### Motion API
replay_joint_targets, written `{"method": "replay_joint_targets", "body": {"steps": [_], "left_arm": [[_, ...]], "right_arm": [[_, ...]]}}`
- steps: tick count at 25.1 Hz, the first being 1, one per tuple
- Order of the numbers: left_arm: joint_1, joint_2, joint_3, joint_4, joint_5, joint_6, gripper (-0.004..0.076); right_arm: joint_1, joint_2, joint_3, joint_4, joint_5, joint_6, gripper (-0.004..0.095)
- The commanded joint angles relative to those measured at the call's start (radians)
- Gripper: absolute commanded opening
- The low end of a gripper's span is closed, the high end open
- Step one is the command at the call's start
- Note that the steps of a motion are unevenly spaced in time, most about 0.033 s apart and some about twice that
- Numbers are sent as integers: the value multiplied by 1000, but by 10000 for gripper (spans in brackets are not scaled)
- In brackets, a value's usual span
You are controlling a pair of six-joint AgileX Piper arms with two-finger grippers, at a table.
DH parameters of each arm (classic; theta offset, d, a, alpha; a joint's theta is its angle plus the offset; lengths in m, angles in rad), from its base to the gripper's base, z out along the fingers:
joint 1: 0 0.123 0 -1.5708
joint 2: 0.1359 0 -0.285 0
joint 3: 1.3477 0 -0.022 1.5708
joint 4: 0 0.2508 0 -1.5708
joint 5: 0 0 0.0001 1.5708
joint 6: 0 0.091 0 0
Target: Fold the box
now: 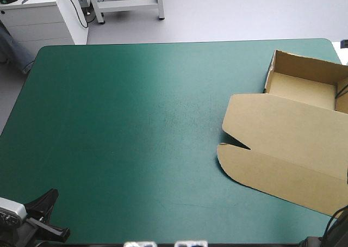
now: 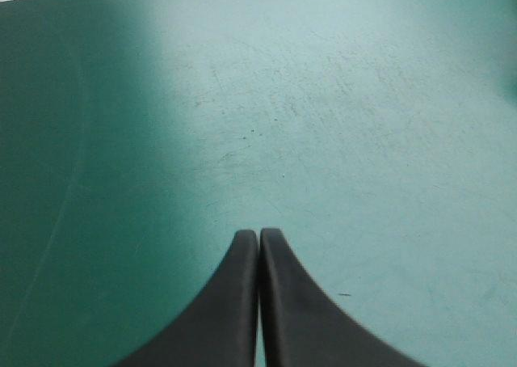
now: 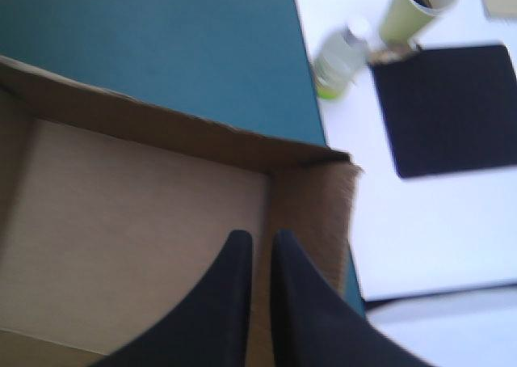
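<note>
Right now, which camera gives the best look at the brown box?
The high view: the box shows almost whole, tray walls raised, lid flat toward the near edge, though it runs off the picture's side. The right wrist view shows most of the tray's inside. The left wrist view shows none, just teal-green cover.

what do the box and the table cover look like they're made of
box: looks like brown cardboard, matte, with cut edges and fold creases. table cover: seems a teal-green rubbery or vinyl mat, smooth, with a faint sheen and fine scuffs; exact material unclear.
</note>
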Motion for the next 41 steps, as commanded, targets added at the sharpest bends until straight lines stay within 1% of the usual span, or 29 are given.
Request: {"method": "replay_joint_targets", "body": {"steps": [1,2,3,7,10,12,13,16,22,28,29,31,37,41], "left_arm": [[-4,-8,-20,12,-68,-9,-8],[-4,-8,-20,12,-68,-9,-8],[-4,-8,-20,12,-68,-9,-8],[-4,-8,-20,12,-68,-9,-8],[-4,-8,-20,12,-68,-9,-8],[-4,-8,-20,12,-68,-9,-8],[-4,-8,-20,12,-68,-9,-8],[-4,-8,-20,12,-68,-9,-8],[-4,-8,-20,12,-68,-9,-8],[-4,-8,-20,12,-68,-9,-8],[-4,-8,-20,12,-68,-9,-8],[-4,-8,-20,12,-68,-9,-8],[-4,-8,-20,12,-68,-9,-8],[-4,-8,-20,12,-68,-9,-8]], "right_arm": [[-2,-158,-35,229,7,-75,-16],[6,-220,-35,326,7,-113,-16],[10,-237,-35,340,7,-120,-16],[98,-434,-29,342,7,-145,-16],[141,-565,47,342,7,-163,-16],[157,-670,161,344,5,-179,-16],[157,-745,253,358,4,-197,-16],[157,-867,409,364,-2,-207,-16],[157,-1143,776,418,-49,-252,-16],[157,-1420,1147,472,-191,-265,-16],[157,-1511,1254,484,-228,-267,-16],[157,-1596,1372,488,-257,-269,-16],[162,-1792,1588,487,-301,-267,-16],[189,-1892,1684,472,-314,-250,-16]]}}
